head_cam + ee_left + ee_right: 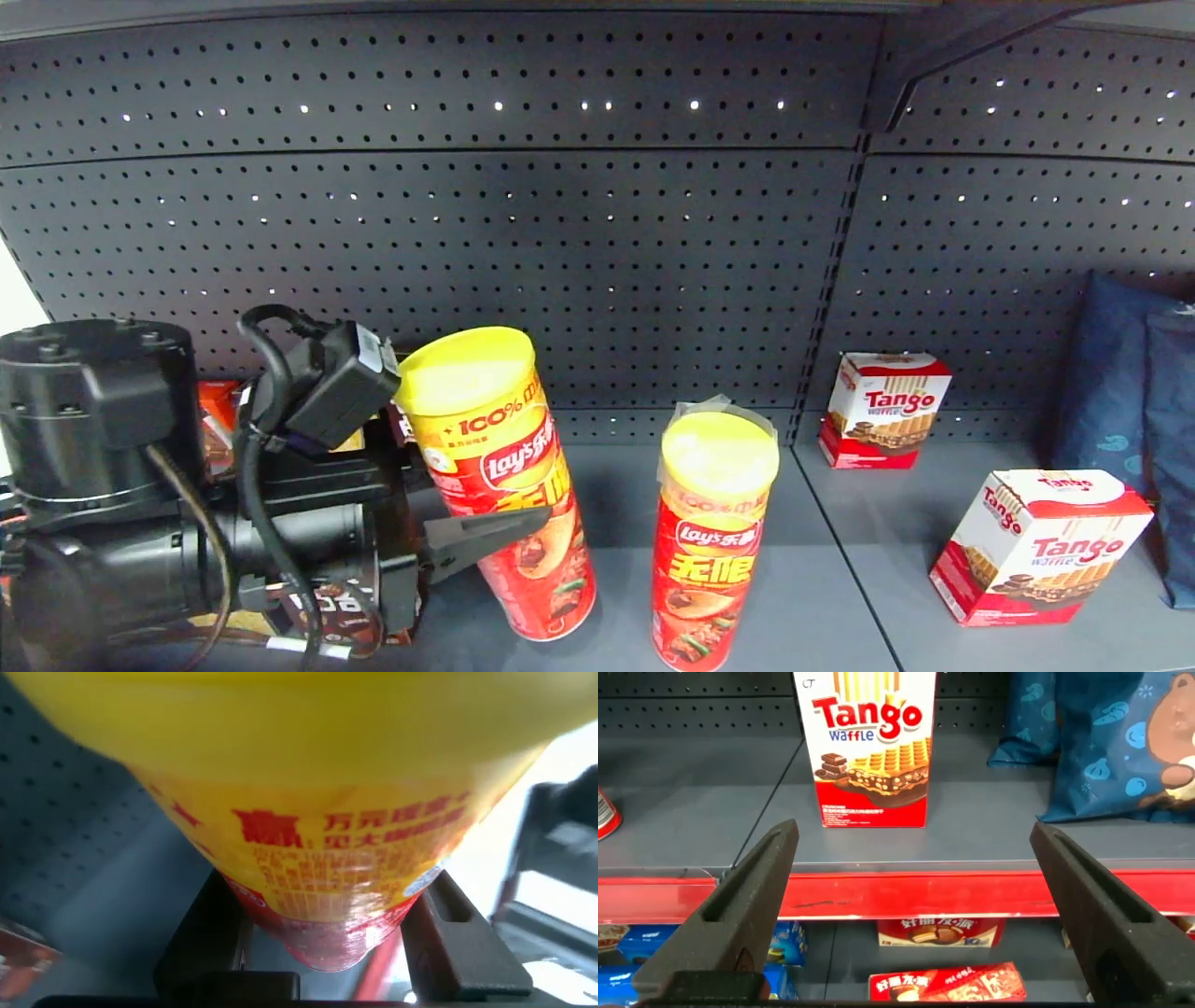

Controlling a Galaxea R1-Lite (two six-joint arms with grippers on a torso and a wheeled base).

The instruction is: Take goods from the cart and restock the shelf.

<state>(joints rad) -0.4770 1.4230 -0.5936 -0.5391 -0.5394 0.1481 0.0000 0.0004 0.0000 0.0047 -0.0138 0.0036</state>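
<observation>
A red chips can with a yellow lid (504,476) leans to the left, its base down at the grey shelf board (840,597). My left gripper (523,509) is shut on its middle from the left. The left wrist view shows the can (327,840) pressed between both dark fingers (201,943). A second, matching can (714,537) stands upright just to the right of it, a small gap apart. My right gripper (915,905) is open and empty, in front of the shelf's red front strip (915,893) and facing a wafer box (868,747).
Two wafer boxes (882,409) (1036,546) stand on the right shelf section, with blue bags (1130,411) at the far right. A perforated back wall (560,233) closes the shelf. Small boxes (213,420) sit behind and under the left arm. A lower shelf holds more boxes (938,931).
</observation>
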